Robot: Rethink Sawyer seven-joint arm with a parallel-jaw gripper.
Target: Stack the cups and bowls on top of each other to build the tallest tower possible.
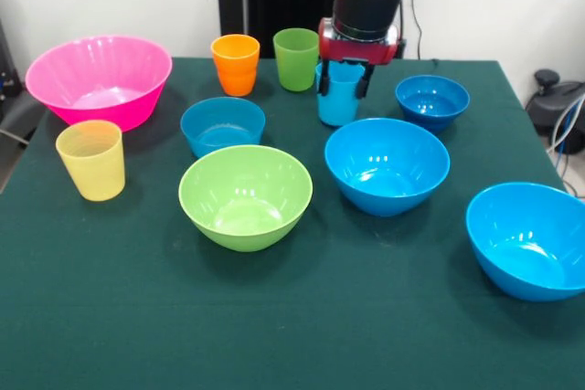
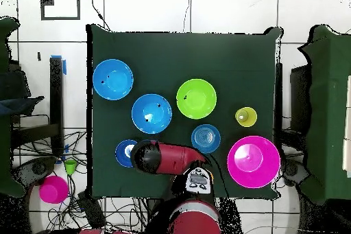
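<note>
Table [image 1: 302, 335]: we see a dark green cloth surface carrying every item, none stacked.
Pink bowl [image 1: 99, 79]: ribbed, largest, upright at the left rear of the front view.
Large blue bowls: we count two, one [image 1: 387, 165] at centre right and one [image 1: 528, 239] at the right edge, well apart.
Lime green bowl [image 1: 245, 196]: upright at the front centre, just beside the centre-right blue bowl.
Smaller blue bowls: one [image 1: 222, 125] sits behind the lime bowl; one [image 1: 431, 100] sits at the right rear.
Cups: the yellow cup [image 1: 91, 160] stands in front of the pink bowl; the orange cup [image 1: 235, 64] and green cup [image 1: 296, 58] stand side by side at the rear.
Light blue cup [image 1: 338, 95]: upright on the table, between the green cup and the right-rear blue bowl.
Gripper [image 1: 342, 78]: we see its dark fingers [image 1: 322, 78] straddling the light blue cup's rim; they are open, not clamped on it.
Arm [image 2: 168, 157]: in the overhead view it covers the rear cups.
</note>
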